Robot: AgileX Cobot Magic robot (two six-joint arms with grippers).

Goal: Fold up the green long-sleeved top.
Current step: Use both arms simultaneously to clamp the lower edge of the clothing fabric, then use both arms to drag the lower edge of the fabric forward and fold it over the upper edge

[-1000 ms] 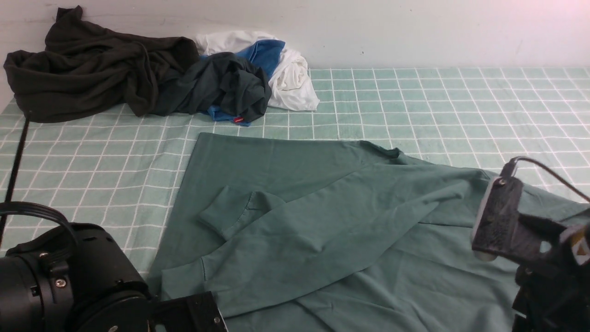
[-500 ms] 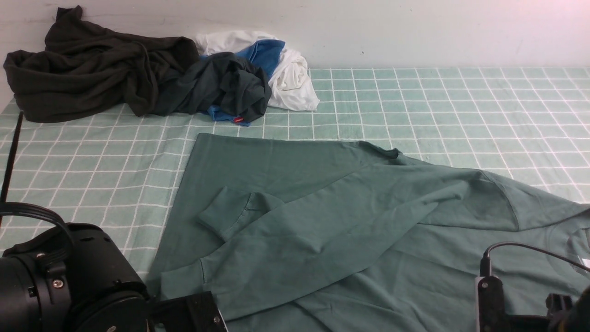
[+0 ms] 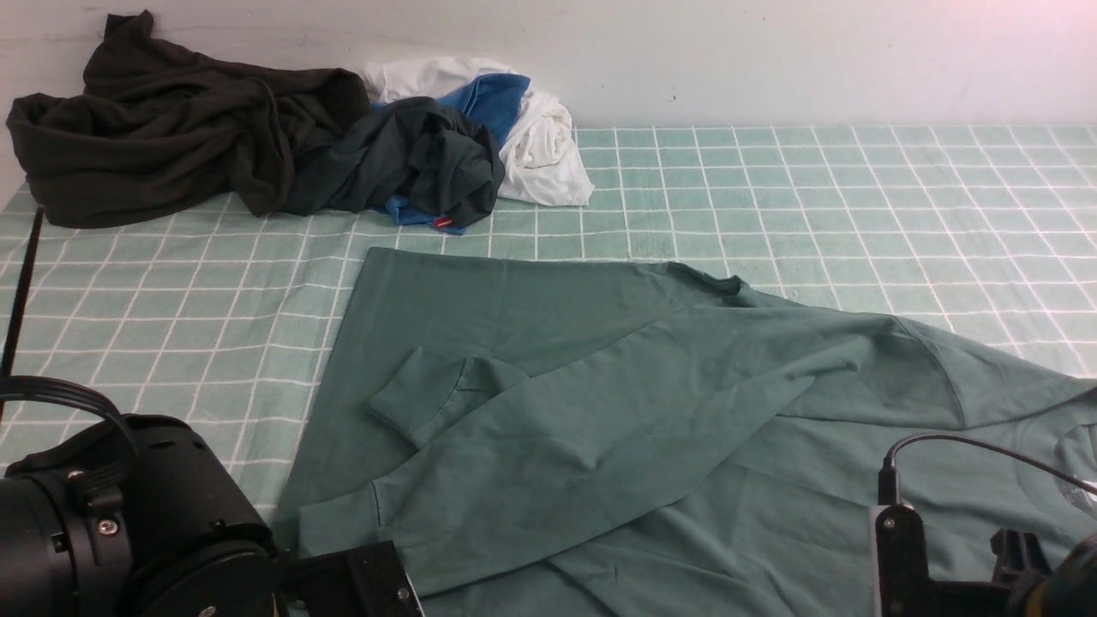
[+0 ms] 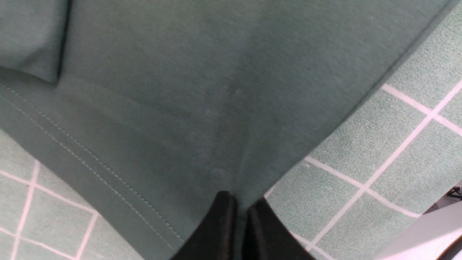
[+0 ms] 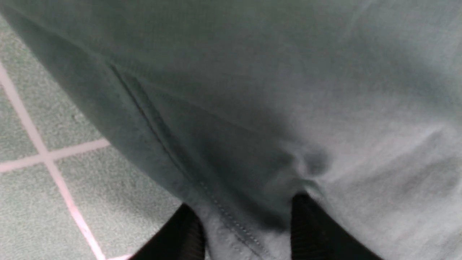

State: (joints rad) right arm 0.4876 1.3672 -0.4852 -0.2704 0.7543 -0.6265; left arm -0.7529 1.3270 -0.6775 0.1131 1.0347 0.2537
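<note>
The green long-sleeved top [image 3: 600,411] lies spread over the checked table, both sleeves folded across its body toward the left. Its collar [image 3: 716,283] points to the right. In the left wrist view, my left gripper [image 4: 241,207] is shut, and the top's hemmed corner [image 4: 162,144] fans out from its tips. My right gripper [image 5: 245,213] is down on the top [image 5: 288,90] near a stitched edge. Its two fingers [image 5: 306,224] stand apart with cloth puckered between them. Of the right arm, only the wrist [image 3: 900,557] shows in the front view.
A pile of other clothes lies at the far left against the wall: a very dark garment [image 3: 171,128], a dark teal one with a red tag [image 3: 411,163], and blue and white cloth [image 3: 540,137]. The left arm's black body [image 3: 120,523] fills the near left corner.
My right arm has dropped from above the top's right shoulder down to its near right part, and its jaws have narrowed. The left arm and the top's left side have not moved.
</note>
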